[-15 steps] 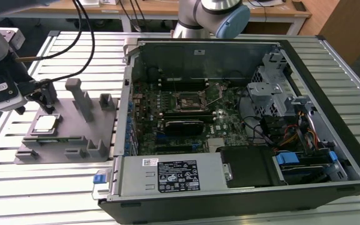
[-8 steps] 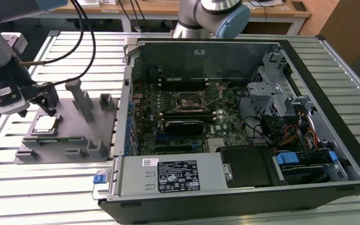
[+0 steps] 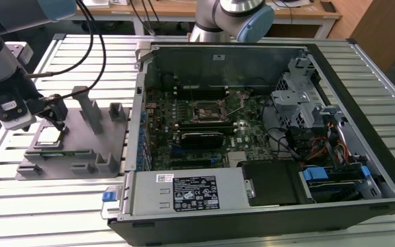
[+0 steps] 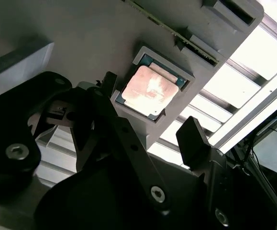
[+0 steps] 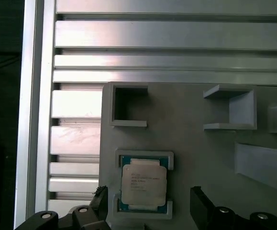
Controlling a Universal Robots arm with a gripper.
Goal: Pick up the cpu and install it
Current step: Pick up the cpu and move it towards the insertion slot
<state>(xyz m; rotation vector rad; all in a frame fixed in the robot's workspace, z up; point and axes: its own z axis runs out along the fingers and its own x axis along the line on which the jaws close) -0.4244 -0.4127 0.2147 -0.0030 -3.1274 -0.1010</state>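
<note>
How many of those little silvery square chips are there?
1. The small flat silvery square cpu sits in a recess of the grey plastic fixture, flanked by the open gripper. Others may be hidden inside the black computer case.

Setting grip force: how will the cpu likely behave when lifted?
Probably stiff and light: the cpu is a thin flat square. Its shiny metal top may be slippery. Seated in a recess of the grey fixture, it shouldn't roll. The open claw gets only thin edges.
</note>
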